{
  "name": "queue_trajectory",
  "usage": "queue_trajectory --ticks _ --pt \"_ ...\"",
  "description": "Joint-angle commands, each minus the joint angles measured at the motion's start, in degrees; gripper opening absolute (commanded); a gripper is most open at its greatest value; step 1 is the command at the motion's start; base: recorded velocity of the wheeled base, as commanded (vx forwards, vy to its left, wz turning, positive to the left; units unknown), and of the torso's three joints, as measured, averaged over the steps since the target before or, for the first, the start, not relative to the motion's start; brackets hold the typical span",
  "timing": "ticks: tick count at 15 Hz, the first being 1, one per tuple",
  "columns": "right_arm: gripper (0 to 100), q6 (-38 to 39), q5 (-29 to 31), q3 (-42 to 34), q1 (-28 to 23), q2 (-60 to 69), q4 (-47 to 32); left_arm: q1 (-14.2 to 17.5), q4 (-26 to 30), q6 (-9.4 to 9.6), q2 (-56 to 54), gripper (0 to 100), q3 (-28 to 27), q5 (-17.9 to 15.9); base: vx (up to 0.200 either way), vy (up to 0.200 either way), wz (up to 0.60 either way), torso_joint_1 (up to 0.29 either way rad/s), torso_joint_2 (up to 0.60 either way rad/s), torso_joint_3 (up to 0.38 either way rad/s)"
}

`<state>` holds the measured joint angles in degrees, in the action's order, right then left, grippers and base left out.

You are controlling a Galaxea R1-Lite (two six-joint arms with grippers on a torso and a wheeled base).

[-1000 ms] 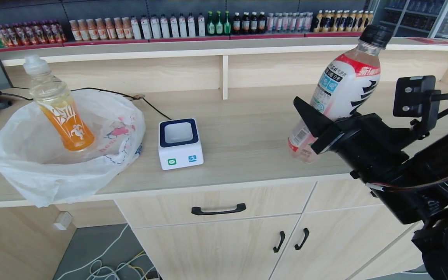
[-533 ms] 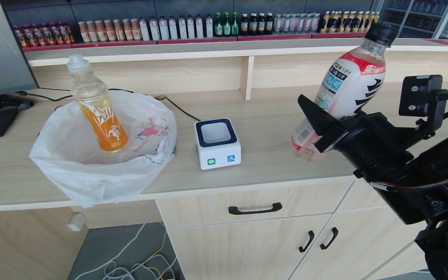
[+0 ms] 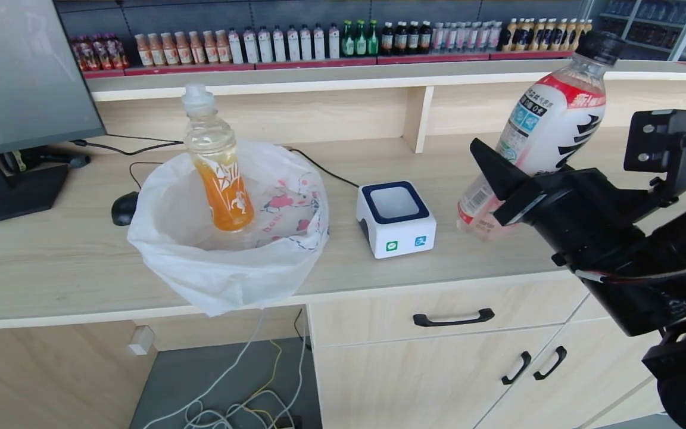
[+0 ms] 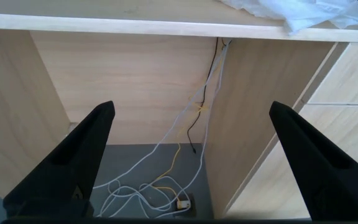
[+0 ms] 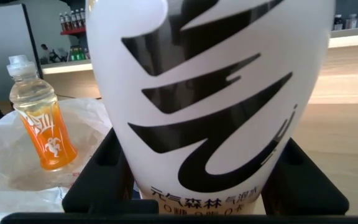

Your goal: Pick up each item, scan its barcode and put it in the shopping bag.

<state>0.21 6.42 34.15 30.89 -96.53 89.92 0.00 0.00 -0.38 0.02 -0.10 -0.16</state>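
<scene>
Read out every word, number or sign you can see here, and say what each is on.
White bottle in the right end effector: big black brush strokes, small print and a barcode, some of the print reading 元气森林 气泡水 and 0糖 0脂 0卡.
Orange bottle in the bag: a white drawing, no readable words.
Bag: red print, blurred.
Scanner: one green and one blue square sign, no words.
Shelf bottles: labels too small.

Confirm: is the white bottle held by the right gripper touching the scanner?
Apart. In the head view, a strip of bare counter shows between the base of the white bottle and the scanner.
</scene>
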Motion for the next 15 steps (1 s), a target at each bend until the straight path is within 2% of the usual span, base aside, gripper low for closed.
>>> queue_trajectory --ticks 1,7,10,13,15 --pt "0 -0.3 0.1 0.5 -2.5 0.4 0.1 0.0 0.0 0.03 0.0 100 0.1 0.0 0.000 0.200 0.00 -0.002 0.00 -0.002" --pt "0 -0.9 1.7 -0.2 -4.4 1.5 0.1 0.0 0.0 0.11 0.0 100 0.1 0.0 0.000 0.000 0.00 0.000 0.00 0.000" --pt "0 -4.2 1.1 -3.3 -4.5 1.2 0.1 0.0 0.0 0.11 0.0 100 0.1 0.0 0.000 0.000 0.00 0.000 0.00 0.000" --pt "0 -7.9 -0.7 2.0 -4.3 -2.0 0.1 0.0 -0.1 0.11 0.0 100 0.1 0.0 0.000 0.000 0.00 0.000 0.00 0.000" --pt "0 -12.1 -5.5 7.1 -4.6 -4.5 0.1 0.0 0.0 0.11 0.0 100 0.1 0.0 0.000 0.000 0.00 0.000 0.00 0.000"
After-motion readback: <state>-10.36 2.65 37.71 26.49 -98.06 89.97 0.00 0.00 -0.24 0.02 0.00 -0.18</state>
